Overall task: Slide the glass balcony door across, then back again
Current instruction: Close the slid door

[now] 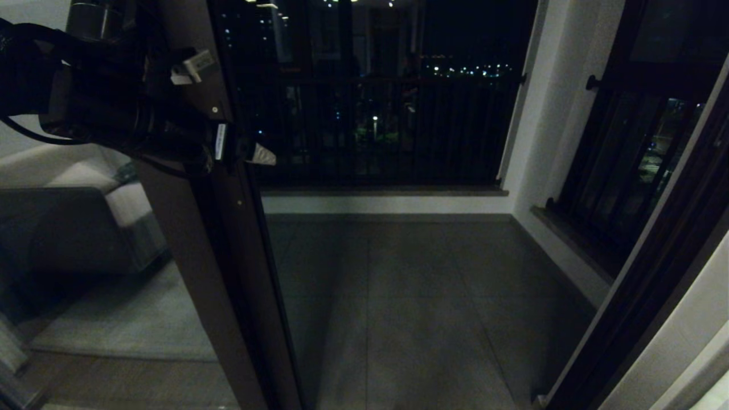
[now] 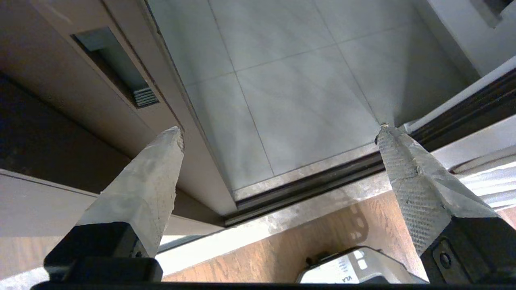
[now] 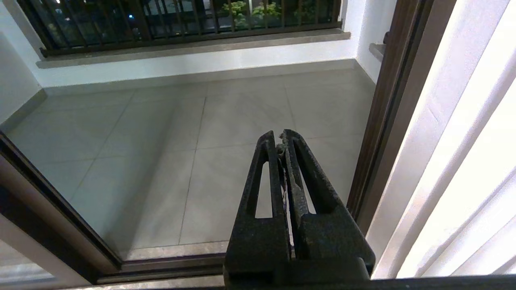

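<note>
The tall glass balcony door in its dark brown frame (image 1: pixel 228 273) stands at the left of the head view, its edge stile running from top to bottom, with the doorway to its right open onto the grey tiled balcony floor (image 1: pixel 410 307). The left gripper (image 1: pixel 230 105) is raised against that stile, one pale fingertip showing to the right of it.

The left wrist view gives what the head view cannot: the fingers (image 2: pixel 149 181) stand wide apart and grip nothing, one tip close beside the stile's edge, the other out over the floor. It also shows the narrow recessed handle slot (image 2: pixel 117 66) in the stile, just beyond the near fingertip, and the dark floor track (image 2: pixel 306 181) at the threshold.

Only the right wrist view shows the right gripper (image 3: pixel 281 139): its black fingers are pressed together, empty, above the floor near the right-hand door jamb (image 3: pixel 387 121). The black railing (image 3: pixel 181 18) and green plants behind it appear there too.
</note>
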{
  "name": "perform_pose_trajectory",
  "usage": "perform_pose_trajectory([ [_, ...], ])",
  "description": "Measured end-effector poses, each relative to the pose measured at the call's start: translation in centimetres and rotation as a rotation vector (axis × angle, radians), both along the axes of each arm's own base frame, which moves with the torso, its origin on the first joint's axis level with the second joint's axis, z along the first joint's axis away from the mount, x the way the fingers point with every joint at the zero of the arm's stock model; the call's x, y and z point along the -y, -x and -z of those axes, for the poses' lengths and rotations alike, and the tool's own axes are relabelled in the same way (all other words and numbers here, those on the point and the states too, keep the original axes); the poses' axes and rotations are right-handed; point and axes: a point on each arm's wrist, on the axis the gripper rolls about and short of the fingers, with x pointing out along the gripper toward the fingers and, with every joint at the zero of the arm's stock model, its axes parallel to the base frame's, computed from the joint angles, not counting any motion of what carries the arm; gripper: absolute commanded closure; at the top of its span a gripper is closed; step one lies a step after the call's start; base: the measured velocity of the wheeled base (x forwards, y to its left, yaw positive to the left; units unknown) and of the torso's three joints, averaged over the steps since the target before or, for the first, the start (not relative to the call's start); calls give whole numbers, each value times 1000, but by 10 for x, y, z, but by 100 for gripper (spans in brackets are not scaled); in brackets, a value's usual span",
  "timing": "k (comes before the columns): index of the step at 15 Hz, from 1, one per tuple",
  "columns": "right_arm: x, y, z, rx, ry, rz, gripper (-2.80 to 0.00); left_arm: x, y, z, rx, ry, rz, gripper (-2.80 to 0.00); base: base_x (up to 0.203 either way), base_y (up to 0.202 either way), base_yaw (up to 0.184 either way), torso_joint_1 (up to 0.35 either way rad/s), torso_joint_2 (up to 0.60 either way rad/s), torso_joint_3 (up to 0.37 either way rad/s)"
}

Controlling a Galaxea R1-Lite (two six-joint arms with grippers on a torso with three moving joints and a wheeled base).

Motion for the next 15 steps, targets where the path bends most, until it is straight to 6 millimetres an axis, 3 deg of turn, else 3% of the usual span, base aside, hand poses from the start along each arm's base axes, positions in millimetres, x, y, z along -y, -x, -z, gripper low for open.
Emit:
perform_pose_trajectory([
  [5, 0, 0, 0, 0, 0, 0, 0, 1, -5, 3, -7, -5, -5, -280, 0, 0, 0, 0, 0, 0],
  [15, 0, 0, 0, 0, 0, 0, 0, 4, -35, 11, -1, -15, -22, -280, 0, 0, 0, 0, 0, 0],
])
